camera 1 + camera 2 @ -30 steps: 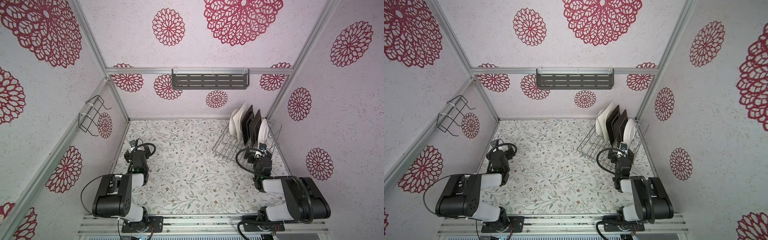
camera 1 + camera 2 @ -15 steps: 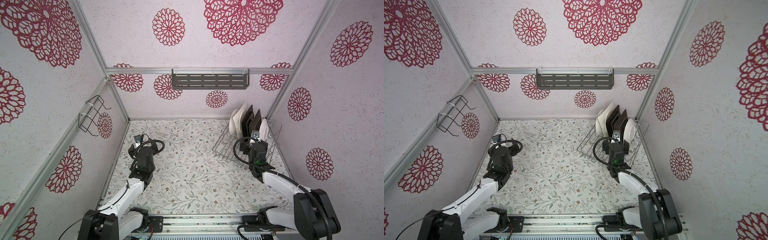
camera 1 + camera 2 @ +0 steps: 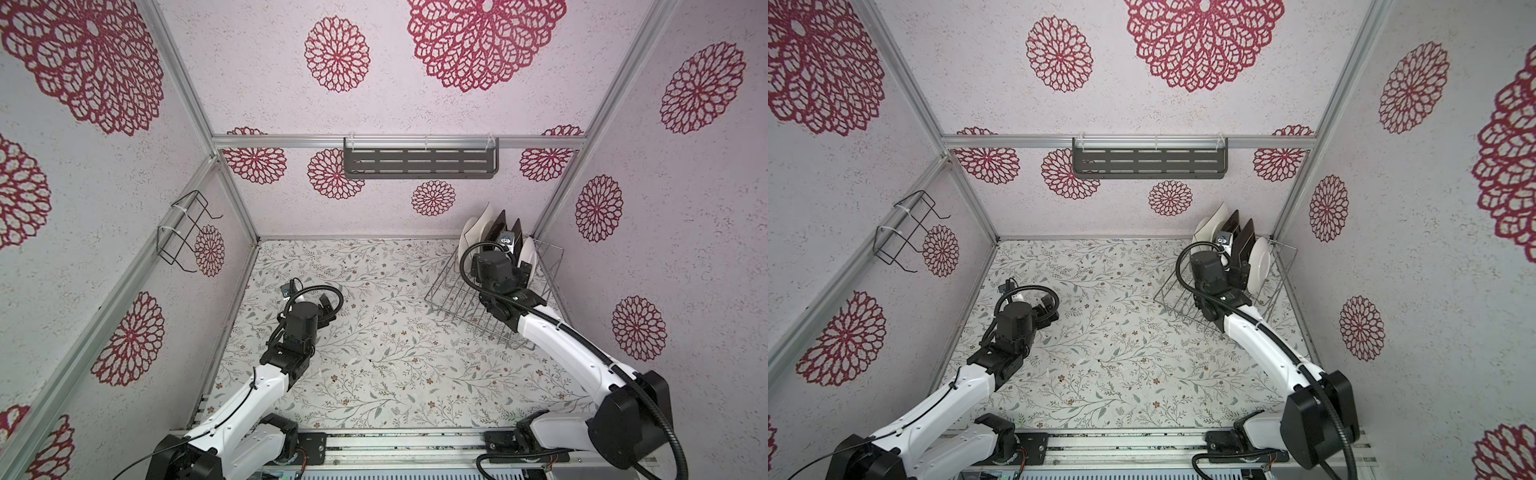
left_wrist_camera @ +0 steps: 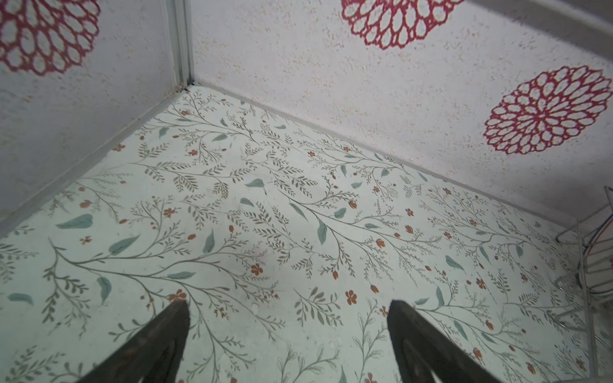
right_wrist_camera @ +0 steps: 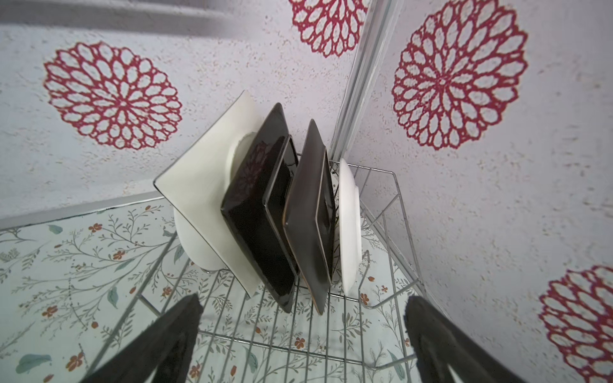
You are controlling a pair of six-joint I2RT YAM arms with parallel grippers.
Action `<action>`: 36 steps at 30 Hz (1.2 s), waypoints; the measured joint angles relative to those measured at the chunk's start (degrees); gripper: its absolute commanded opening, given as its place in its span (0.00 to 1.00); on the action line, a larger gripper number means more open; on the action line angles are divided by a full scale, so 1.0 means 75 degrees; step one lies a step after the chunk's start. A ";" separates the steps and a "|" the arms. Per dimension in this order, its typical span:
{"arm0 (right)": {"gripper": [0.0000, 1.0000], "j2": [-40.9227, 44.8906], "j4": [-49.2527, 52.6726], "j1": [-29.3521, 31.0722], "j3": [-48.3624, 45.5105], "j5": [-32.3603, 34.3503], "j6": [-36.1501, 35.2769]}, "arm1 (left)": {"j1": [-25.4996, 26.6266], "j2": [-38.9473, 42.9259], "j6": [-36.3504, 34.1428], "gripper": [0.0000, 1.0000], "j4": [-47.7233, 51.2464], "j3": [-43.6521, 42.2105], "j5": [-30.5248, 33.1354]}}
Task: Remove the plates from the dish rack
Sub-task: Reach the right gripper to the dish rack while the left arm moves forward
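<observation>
Plates [image 5: 265, 205] stand on edge in the dish rack [image 3: 451, 297], at its far corner, so the right gripper [image 5: 303, 300], wide and empty, faces them edge-on; the left gripper [image 4: 288, 303] hovers wide above the desk [image 4: 265, 215].

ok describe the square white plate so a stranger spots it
In the far right corner of the table sits the silver wire dish rack, with five plates standing in a row. The square white plate is second from the end farthest from the side wall: the only pale one with corners.
</observation>
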State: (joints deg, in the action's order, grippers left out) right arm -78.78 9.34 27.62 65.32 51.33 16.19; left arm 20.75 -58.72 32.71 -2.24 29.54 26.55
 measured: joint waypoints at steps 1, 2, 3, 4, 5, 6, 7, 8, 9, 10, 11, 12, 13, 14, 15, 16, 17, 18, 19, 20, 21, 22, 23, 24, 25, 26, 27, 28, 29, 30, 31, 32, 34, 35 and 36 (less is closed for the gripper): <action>0.99 -0.0236 0.0254 0.0117 0.0283 0.0256 0.0149 | 0.0032 -0.0099 0.0044 0.97 0.0000 0.0000 -0.0067; 0.99 -0.0513 0.0577 0.0259 0.0595 0.0554 0.0344 | 0.0067 -0.0207 0.0108 0.97 0.0003 0.0000 -0.0131; 0.99 -0.0842 0.0962 0.0417 0.0933 0.0857 0.0568 | 0.0090 -0.0291 0.0160 0.97 0.0000 0.0000 -0.0198; 0.99 -0.1139 0.1309 0.0542 0.1236 0.1116 0.0787 | 0.0108 -0.0350 0.0195 0.97 0.0000 0.0003 -0.0256; 0.99 -0.1445 0.1734 0.0662 0.1568 0.1367 0.1087 | 0.0125 -0.0423 0.0245 0.97 0.0003 0.0015 -0.0312; 0.99 -0.1763 0.2075 0.0766 0.1848 0.1527 0.1311 | 0.0143 -0.0487 0.0289 0.97 0.0012 0.0041 -0.0382; 0.99 -0.2020 0.2343 0.0845 0.2090 0.1649 0.1530 | 0.0152 -0.0525 0.0321 0.97 0.0026 0.0070 -0.0434; 0.99 -0.2270 0.2582 0.0927 0.2314 0.1775 0.1740 | 0.0163 -0.0560 0.0361 0.97 0.0047 0.0111 -0.0487; 0.99 -0.2495 0.2771 0.1003 0.2489 0.1859 0.1903 | 0.0175 -0.0574 0.0393 0.97 0.0079 0.0169 -0.0533; 0.99 -0.2669 0.2908 0.1055 0.2626 0.1941 0.2022 | 0.0187 -0.0574 0.0423 0.97 0.0093 0.0213 -0.0571; 0.99 -0.2847 0.3005 0.1099 0.2754 0.1996 0.2133 | 0.0195 -0.0571 0.0452 0.97 0.0099 0.0259 -0.0603; 0.99 -0.3031 0.3101 0.1134 0.2888 0.2069 0.2203 | 0.0201 -0.0571 0.0493 0.97 0.0111 0.0309 -0.0641; 0.99 -0.3171 0.3162 0.1148 0.3005 0.2142 0.2253 | 0.0204 -0.0568 0.0516 0.97 0.0114 0.0332 -0.0667; 0.99 -0.3340 0.3212 0.1166 0.3147 0.2203 0.2285 | 0.0207 -0.0557 0.0536 0.97 0.0119 0.0341 -0.0682; 0.98 -0.3480 0.3258 0.1177 0.3276 0.2282 0.2326 | 0.0213 -0.0542 0.0560 0.97 0.0134 0.0341 -0.0691; 0.96 -0.3646 0.3276 0.1186 0.3424 0.2363 0.2346 | 0.0219 -0.0522 0.0574 0.97 0.0166 0.0341 -0.0705; 0.94 -0.3815 0.3296 0.1189 0.3579 0.2445 0.2387 | 0.0224 -0.0504 0.0589 0.97 0.0184 0.0341 -0.0705; 0.91 -0.3960 0.3316 0.1195 0.3716 0.2541 0.2404 | 0.0230 -0.0487 0.0597 0.97 0.0195 0.0341 -0.0708; 0.89 -0.4089 0.3331 0.1195 0.3829 0.2608 0.2445 | 0.0233 -0.0478 0.0606 0.97 0.0204 0.0341 -0.0708; 0.87 -0.4261 0.3334 0.1195 0.3981 0.2704 0.2471 | 0.0236 -0.0472 0.0618 0.97 0.0207 0.0341 -0.0708; 0.85 -0.4421 0.3328 0.1195 0.4121 0.2795 0.2503 | 0.0239 -0.0472 0.0627 0.97 0.0239 0.0356 -0.0711; 0.82 -0.4546 0.3314 0.1195 0.4220 0.2850 0.2527 | 0.0245 -0.0475 0.0644 0.97 0.0347 0.0396 -0.0708; 0.79 -0.4666 0.3287 0.1195 0.4304 0.2929 0.2535 | 0.0256 -0.0475 0.0650 0.97 0.0440 0.0463 -0.0708; 0.76 -0.4776 0.3241 0.1195 0.4374 0.2993 0.2532 | 0.0271 -0.0478 0.0647 0.97 0.0510 0.0548 -0.0708; 0.75 -0.4867 0.3168 0.1195 0.4436 0.3060 0.2527 | 0.0283 -0.0487 0.0644 0.97 0.0568 0.0641 -0.0708; 0.72 -0.4969 0.3028 0.1195 0.4488 0.3133 0.2465 | 0.0297 -0.0507 0.0638 0.97 0.0632 0.0764 -0.0708; 0.70 -0.5045 0.2844 0.1195 0.4491 0.3153 0.2381 | 0.0315 -0.0536 0.0629 0.97 0.0667 0.0883 -0.0708; 0.69 -0.5091 0.2675 0.1195 0.4488 0.3168 0.2285 | 0.0332 -0.0560 0.0609 0.97 0.0694 0.0968 -0.0705; 0.68 -0.5141 0.2381 0.1195 0.4473 0.3197 0.2078 | 0.0356 -0.0580 0.0583 0.97 0.0705 0.1037 -0.0699; 0.65 -0.5176 0.2037 0.1195 0.4438 0.3232 0.1856 | 0.0376 -0.0603 0.0565 0.97 0.0717 0.1078 -0.0697; 0.64 -0.5190 0.1682 0.1195 0.4380 0.3299 0.1594 | 0.0391 -0.0621 0.0554 0.97 0.0726 0.1090 -0.0691; 0.63 -0.5196 0.1169 0.1195 0.4281 0.3369 0.1233 | 0.0405 -0.0650 0.0536 0.97 0.0755 0.1093 -0.0688; 0.62 -0.5208 0.0312 0.1192 0.4115 0.3520 0.0589 | 0.0428 -0.0731 0.0525 0.97 0.0848 0.1093 -0.0679; 0.61 -0.5225 -0.0169 0.1189 0.4033 0.3590 0.0207 | 0.0434 -0.0778 0.0522 0.97 0.0874 0.1093 -0.0679; 0.60 -0.5257 -0.0761 0.1189 0.3949 0.3657 -0.0221 | 0.0443 -0.0822 0.0516 0.97 0.0898 0.1093 -0.0679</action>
State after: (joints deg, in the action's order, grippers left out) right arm -118.21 3.64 36.53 94.94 78.76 14.52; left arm 24.08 -64.88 36.58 4.49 37.74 21.45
